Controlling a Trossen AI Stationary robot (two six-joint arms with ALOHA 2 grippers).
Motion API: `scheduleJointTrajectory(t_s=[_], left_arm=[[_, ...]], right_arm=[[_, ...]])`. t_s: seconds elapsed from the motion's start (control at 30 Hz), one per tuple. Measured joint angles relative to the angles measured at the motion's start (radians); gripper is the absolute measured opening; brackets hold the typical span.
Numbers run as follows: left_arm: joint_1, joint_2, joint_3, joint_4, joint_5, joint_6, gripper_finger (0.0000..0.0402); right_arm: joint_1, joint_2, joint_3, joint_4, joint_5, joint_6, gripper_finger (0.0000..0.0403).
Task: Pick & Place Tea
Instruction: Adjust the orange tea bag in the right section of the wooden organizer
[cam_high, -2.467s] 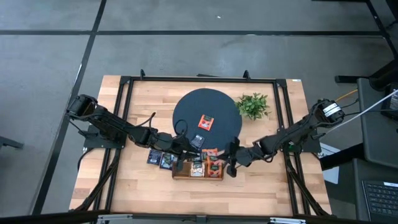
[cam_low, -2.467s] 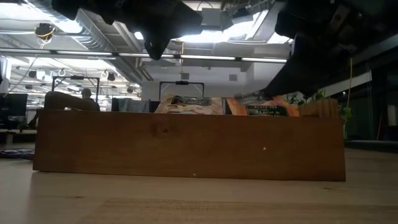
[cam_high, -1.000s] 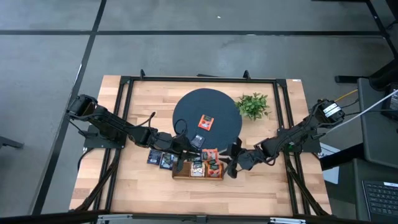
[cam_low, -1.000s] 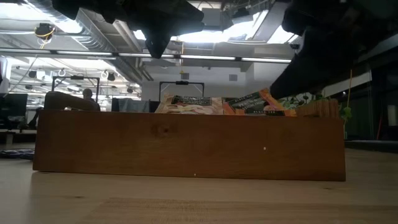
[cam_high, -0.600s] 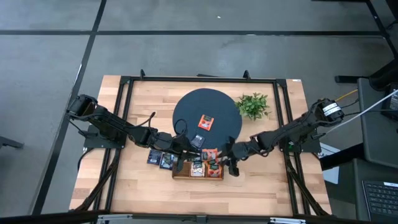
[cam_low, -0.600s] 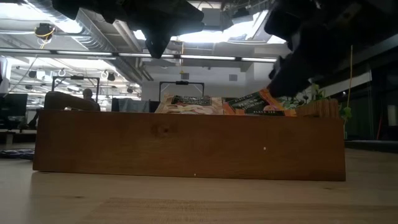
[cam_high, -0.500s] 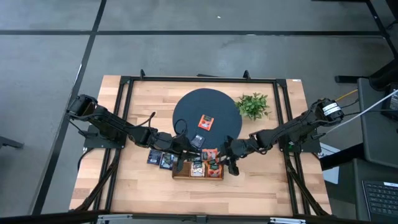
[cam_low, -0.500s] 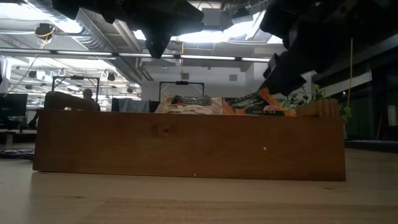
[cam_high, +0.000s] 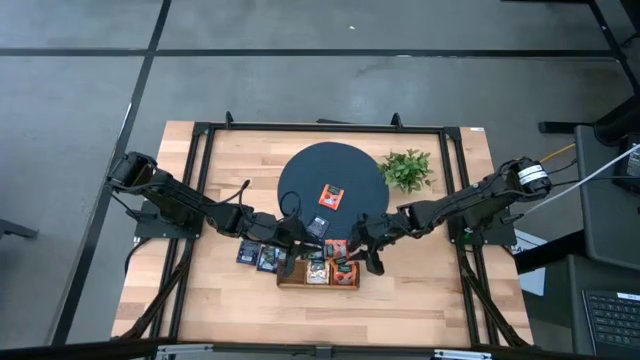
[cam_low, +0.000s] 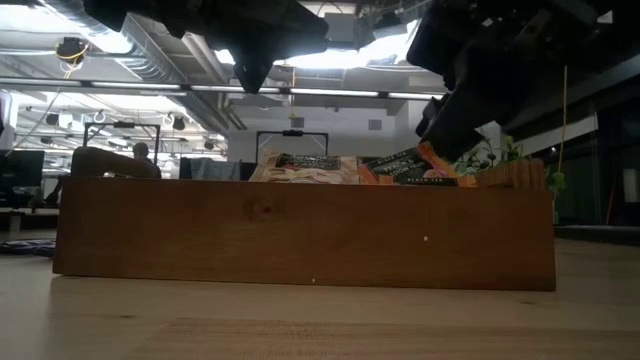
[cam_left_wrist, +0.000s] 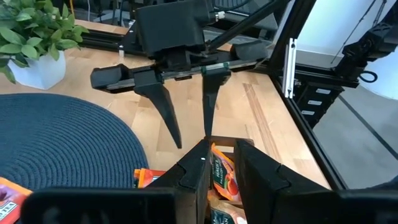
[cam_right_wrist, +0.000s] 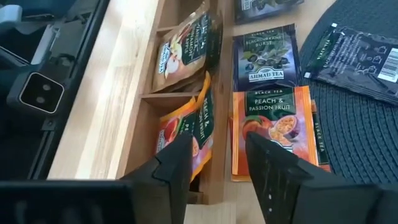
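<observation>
Two dark navy square tea sachets (cam_high: 259, 255) lay flat on the pale wooden table (cam_high: 440, 300), just left of the narrow brown wooden three-compartment tray (cam_low: 300, 235). The left gripper (cam_left_wrist: 222, 152) hung above the tray's left part, its fingers a narrow gap apart and clamped on nothing that could be seen.

In the tray, a beige sachet (cam_right_wrist: 186, 43) leaned in the middle compartment and an orange-red sachet (cam_right_wrist: 186, 130) in the end one. Just behind the tray, a flat orange-red peach sachet (cam_right_wrist: 273, 134) and a dark blackcurrant sachet (cam_right_wrist: 266, 59) lay side by side at the edge of the round dark woven mat (cam_high: 300, 180). Another orange-red sachet (cam_high: 331, 196) lay near the mat's centre.

The right gripper (cam_left_wrist: 193, 140) hovered over the tray's right end and the peach sachet, fingers spread apart and empty. The leafy green plant in a white pot (cam_high: 407, 168) stood beside the mat, to its right.
</observation>
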Motion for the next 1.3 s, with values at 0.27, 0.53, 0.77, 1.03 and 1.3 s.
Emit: scheduleJointTrajectory(t_s=[0.27,0.53,0.77,1.03,1.3], left_arm=[[0.0,0.0,0.0,-0.002,-0.004,0.008,0.0068],[0.0,0.0,0.0,-0.002,-0.006,0.008,0.0068],[0.0,0.0,0.0,-0.001,-0.006,0.001,0.0068],[0.0,0.0,0.0,-0.001,-0.006,-0.003,0.0068],[0.0,0.0,0.0,0.0,-0.03,-0.002,0.0068]], right_arm=[[0.0,0.044,0.001,0.016,-0.008,0.017,0.0089],[0.004,0.045,0.001,0.036,-0.007,0.001,0.0007],[0.011,0.045,0.001,0.03,0.003,0.065,0.0005],[0.061,0.025,0.001,0.004,0.108,0.126,0.0004],[0.123,0.024,0.001,0.003,0.267,0.158,0.0002]])
